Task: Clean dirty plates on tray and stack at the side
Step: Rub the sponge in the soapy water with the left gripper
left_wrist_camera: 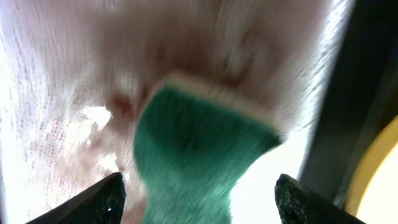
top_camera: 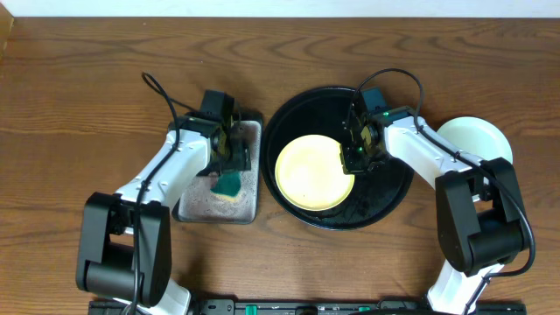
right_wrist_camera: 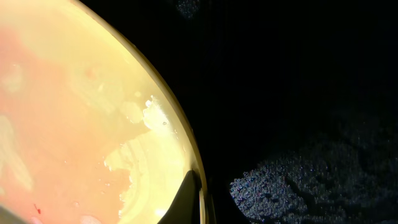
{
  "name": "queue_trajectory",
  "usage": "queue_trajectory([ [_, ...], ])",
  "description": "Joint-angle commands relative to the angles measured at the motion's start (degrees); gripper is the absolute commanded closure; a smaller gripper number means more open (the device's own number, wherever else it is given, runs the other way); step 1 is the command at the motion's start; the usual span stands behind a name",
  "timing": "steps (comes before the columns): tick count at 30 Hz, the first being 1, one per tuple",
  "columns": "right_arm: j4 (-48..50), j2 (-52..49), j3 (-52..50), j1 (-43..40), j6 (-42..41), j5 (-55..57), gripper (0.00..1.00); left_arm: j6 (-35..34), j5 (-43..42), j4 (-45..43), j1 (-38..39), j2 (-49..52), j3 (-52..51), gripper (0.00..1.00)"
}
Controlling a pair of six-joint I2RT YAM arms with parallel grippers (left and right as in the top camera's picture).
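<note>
Overhead: the yellow plate (top_camera: 311, 171) lies flat and face up in the left part of the black tray (top_camera: 385, 197). Being round, it has no long axis. The right gripper (top_camera: 357, 156) sits at its right rim, which we judge is to steady it for wiping. The left gripper (top_camera: 229, 150) hangs over the green sponge (top_camera: 229, 185) on the small grey metal tray (top_camera: 249, 210). A pale plate (top_camera: 477, 140) rests far right, outside the tray.

Left wrist: the view is blurred. The fingers stand apart, released, clear of the sponge.

Right wrist: a dark fingertip (right_wrist_camera: 189, 199) presses the rim of the red-smeared plate, and the pincer looks clenched on the plate.
</note>
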State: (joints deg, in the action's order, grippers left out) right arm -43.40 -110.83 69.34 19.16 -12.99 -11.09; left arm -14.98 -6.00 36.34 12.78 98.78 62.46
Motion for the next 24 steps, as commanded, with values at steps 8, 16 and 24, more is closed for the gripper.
queue_trajectory([
  [8, 0.5, -2.1, -1.5, 1.5, -0.2, 0.5, 0.99, 0.1, 0.7, -2.7, -0.2, 3.7, -1.2, 0.23],
  [16, 0.5, -2.1, -1.5, 1.5, -0.2, 0.5, 0.99, 0.1, 0.7, -4.2, -0.2, 5.3, -1.2, 0.66],
  [24, 0.3, -2.1, -1.5, 1.5, -0.2, 0.5, 0.99, 0.1, 2.8, -4.7, -0.2, 4.9, 1.1, 0.93],
])
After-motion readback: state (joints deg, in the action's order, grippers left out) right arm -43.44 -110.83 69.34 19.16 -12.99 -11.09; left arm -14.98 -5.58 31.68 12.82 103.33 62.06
